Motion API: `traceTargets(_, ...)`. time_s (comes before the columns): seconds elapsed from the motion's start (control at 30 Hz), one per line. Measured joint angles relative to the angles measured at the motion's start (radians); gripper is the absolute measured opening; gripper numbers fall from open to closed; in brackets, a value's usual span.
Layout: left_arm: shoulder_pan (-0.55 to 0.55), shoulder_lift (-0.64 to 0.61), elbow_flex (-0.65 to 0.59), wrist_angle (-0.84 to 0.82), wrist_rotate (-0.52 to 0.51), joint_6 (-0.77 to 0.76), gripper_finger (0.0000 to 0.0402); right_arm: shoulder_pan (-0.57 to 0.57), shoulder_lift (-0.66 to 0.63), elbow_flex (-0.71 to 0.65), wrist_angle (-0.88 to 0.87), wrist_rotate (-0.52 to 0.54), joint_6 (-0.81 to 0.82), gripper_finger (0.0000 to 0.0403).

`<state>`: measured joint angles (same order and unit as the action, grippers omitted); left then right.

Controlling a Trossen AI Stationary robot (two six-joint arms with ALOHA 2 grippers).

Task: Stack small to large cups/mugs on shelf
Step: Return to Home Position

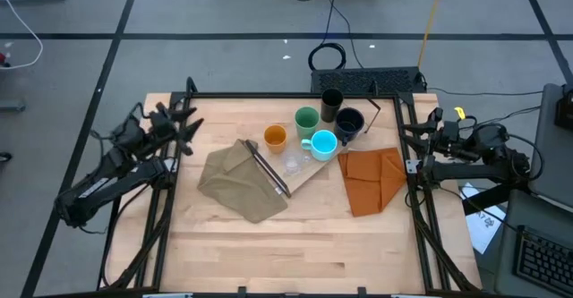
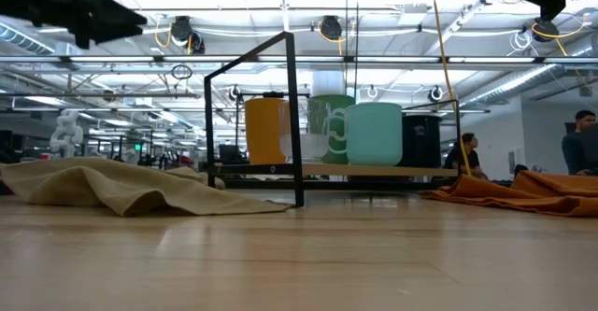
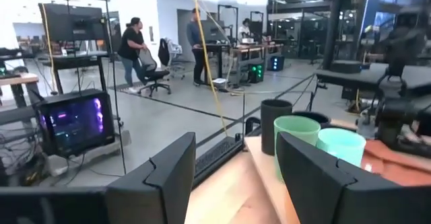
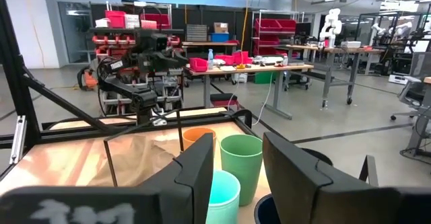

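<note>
Overhead and wrist views of the desk. The shelf lies slantwise at the desk's centre, its left end just beside the olive cloth, with the orange cloth to its right. Six vessels stand on it in two rows. Far row, left to right: orange cup, green cup, black tumbler. Near row: clear cup, cyan mug, dark navy mug. The left tool waits at the desk's left edge, fingers apart and empty. The right tool waits at the right edge, likewise spread and holding nothing.
</note>
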<state>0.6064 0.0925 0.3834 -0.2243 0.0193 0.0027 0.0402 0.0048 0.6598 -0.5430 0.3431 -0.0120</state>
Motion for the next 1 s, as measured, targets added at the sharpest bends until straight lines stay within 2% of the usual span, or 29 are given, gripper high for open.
traceTargets(0.27,0.000,0.000,-0.208,0.194,0.092,0.033,0.0209,0.000,0.000,0.000,0.000,0.000,0.026,0.0121)
traceTargets(0.43,0.000,0.000,-0.289,0.265,0.148,0.029,0.0209,0.000,0.000,0.000,0.000,0.000,0.036,0.0121)
traceTargets(0.77,0.000,0.000,-0.349,0.303,0.135,0.037,0.0209,0.000,0.000,0.000,0.015,0.000,0.041,0.0121)
traceTargets(1.0,-0.004,0.000,-0.374,0.307,0.085,0.044,0.0209,0.000,0.000,0.000,0.020,0.000,0.040,0.0121)
